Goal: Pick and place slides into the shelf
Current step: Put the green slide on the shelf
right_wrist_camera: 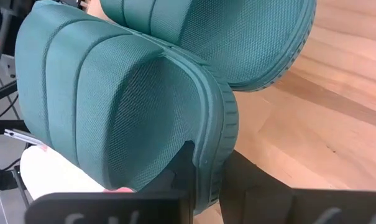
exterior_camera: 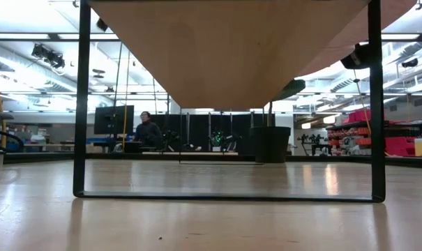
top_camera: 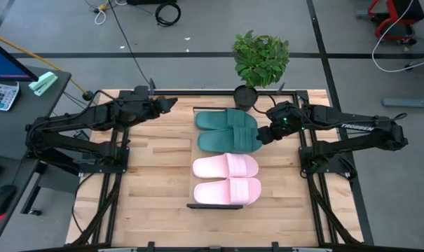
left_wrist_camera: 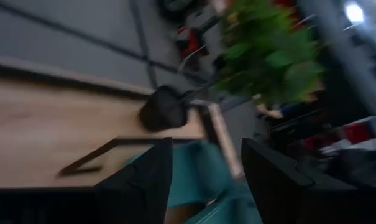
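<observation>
Two dark teal slides and two light pink slides lie side by side, soles down, on the shelf, a raised wood board whose underside fills the low view. My right gripper is shut on the nearer teal slide at its right end. My left gripper hovers open beyond the shelf's far left corner, holding nothing. Its wrist view looks between the fingers toward the teal slides. My right gripper pinches the teal slide's sole rim at the end toward the table's right edge, one finger on the footbed side and one outside. The fingers slant down from the right. Whether that end is raised off the board, I cannot tell.
A potted plant stands at the table's far edge just beyond the shelf, its dark pot close to my right gripper. Bare plank tabletop lies left and right of the shelf. A person sits far back in the room.
</observation>
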Action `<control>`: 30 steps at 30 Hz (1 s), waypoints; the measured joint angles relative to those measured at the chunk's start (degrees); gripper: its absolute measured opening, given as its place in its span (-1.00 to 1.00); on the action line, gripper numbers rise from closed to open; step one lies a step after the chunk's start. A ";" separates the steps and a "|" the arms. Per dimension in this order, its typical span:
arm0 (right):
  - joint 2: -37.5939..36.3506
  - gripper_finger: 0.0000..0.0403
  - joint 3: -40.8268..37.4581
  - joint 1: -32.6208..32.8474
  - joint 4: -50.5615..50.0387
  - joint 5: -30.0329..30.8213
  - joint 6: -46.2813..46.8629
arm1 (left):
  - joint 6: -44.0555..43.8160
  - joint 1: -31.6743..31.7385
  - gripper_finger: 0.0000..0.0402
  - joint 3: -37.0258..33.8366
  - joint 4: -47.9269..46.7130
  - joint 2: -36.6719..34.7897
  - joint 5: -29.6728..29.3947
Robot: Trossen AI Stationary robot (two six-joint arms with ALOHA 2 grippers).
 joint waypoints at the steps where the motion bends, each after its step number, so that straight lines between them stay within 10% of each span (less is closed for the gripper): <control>1: 0.02 -0.78 -0.01 0.00 -0.26 0.15 -0.02 | 1.56 0.00 -0.01 0.00 2.27 0.00 -0.10; 30: 4.32 -0.78 -0.05 -0.02 -1.30 -3.49 1.89 | 5.85 0.00 0.00 0.00 10.47 -0.03 0.00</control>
